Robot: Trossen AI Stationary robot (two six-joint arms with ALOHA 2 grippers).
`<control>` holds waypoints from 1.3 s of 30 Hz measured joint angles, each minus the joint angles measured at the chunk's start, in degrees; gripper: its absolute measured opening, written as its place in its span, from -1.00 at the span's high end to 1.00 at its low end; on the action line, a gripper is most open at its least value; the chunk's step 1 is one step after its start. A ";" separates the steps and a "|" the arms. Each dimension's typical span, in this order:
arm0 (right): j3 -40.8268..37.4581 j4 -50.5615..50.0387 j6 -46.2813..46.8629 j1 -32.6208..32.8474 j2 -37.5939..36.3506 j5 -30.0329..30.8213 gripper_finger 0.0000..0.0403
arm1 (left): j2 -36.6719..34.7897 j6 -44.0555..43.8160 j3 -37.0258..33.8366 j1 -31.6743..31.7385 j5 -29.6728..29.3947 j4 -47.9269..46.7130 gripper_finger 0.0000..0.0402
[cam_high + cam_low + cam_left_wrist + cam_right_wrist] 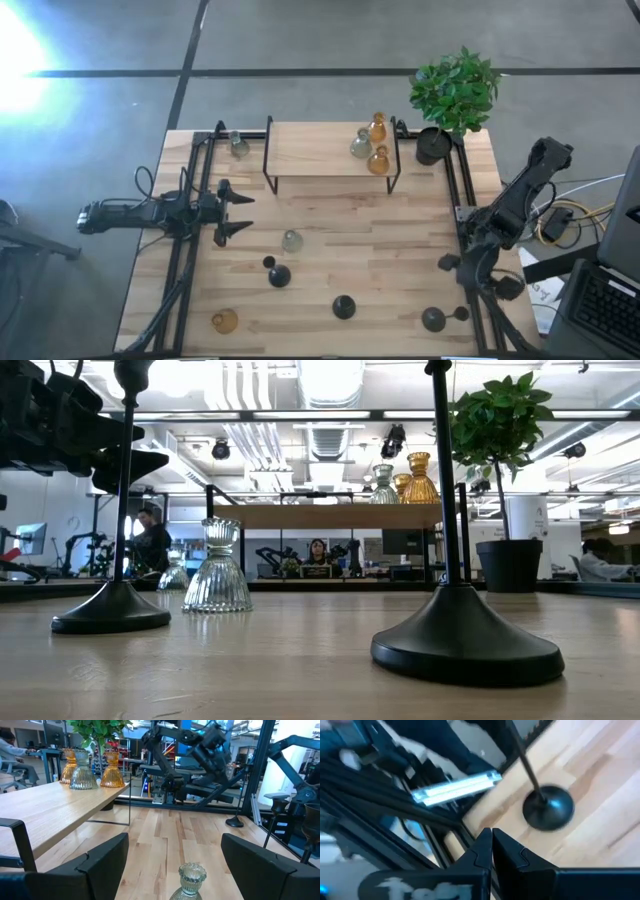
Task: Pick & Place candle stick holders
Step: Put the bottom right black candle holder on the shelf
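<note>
Two amber candle stick holders and a clear-grey one stand on the wooden shelf. On the table stand two more clear-grey ones, an amber one and three black round-based ones. My left gripper waits open at the table's left, level, with the nearer clear-grey holder ahead of its fingers. My right gripper is shut above the table's right rail, slanting down, with a black holder in front of it and untouched.
A black pot with a green plant stands at the far right corner beside the shelf. Black metal rails run along the table's left and right sides. Bare wood lies in the middle between the shelf and the near holders.
</note>
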 joint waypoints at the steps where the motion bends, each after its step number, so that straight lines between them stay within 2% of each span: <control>1: -0.12 -0.02 -0.28 0.64 0.87 0.37 0.96 | -0.02 -0.02 0.02 0.00 -0.02 0.00 -0.61; 6: -1.01 0.75 -0.58 1.07 4.53 1.87 0.96 | 0.00 -0.02 0.02 0.00 -0.02 0.00 -0.61; 9: -1.75 4.86 0.62 1.04 5.21 1.90 0.93 | 0.00 0.00 0.02 0.00 -0.02 0.00 -0.61; 14: -2.99 9.13 2.74 1.07 6.30 1.93 0.70 | 0.00 -0.01 0.00 0.00 -0.02 0.00 -0.61; 19: -2.92 11.29 -0.87 1.07 7.97 3.40 0.43 | 0.00 -0.02 0.02 0.00 -0.02 0.00 -0.61; 24: -2.35 14.19 -3.00 1.07 9.54 4.62 0.30 | 0.00 0.00 0.00 0.00 -0.02 0.00 -0.61; 29: -2.20 17.07 -5.22 1.05 10.46 6.15 0.29 | 0.00 0.00 0.02 0.00 -0.02 0.00 -0.61; 39: -2.20 20.78 -7.70 1.03 10.48 9.40 0.41 | 0.00 -0.01 0.00 0.00 -0.02 0.00 -0.61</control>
